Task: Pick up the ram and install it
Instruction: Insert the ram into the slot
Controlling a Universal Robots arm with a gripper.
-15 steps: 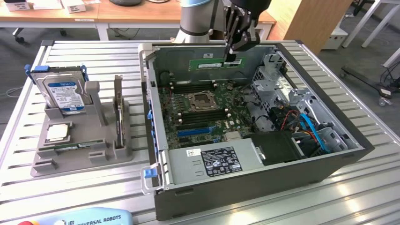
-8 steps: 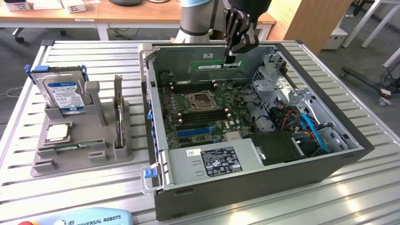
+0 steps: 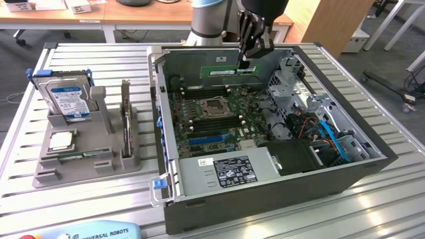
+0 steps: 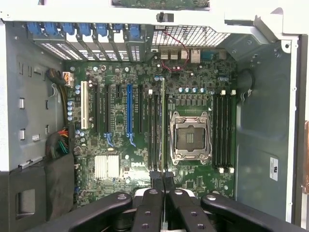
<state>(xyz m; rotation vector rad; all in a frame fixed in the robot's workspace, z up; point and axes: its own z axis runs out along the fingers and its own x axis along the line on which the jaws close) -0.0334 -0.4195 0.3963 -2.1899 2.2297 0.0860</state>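
1. The gripper [image 3: 244,63] is closed on the ram [image 3: 222,71]. Its fingers pinch the upper edge and the stick hangs below them (there is one arm only, so no question which is nearer).
2. The ram is inside the open case [image 3: 265,199], over the far part of the board [image 3: 229,130]. It seems to be apart from the board, not touching it.
3. Its long axis lies across the exterior view, from that view's left to its right. The grip sits nearer to the end at that view's right.
4. In the wrist view the ram [image 4: 163,125] shows edge-on, as a thin line that starts at the gripper [image 4: 162,178] and goes straight away from it.
5. This line runs parallel to the slots [image 4: 154,128] just beside the socket [image 4: 189,136], on the side of the blue card slot [image 4: 129,113].
6. I judge that the stick stands over this bank, close to the slot nearest to the socket (which slot exactly, I cannot tell).
7. So the relation that matters is this: the ram is under the tool, the slots are under the ram, and both have the same axis. By my judgement, mostly height separates them, and perhaps a small offset to the side.
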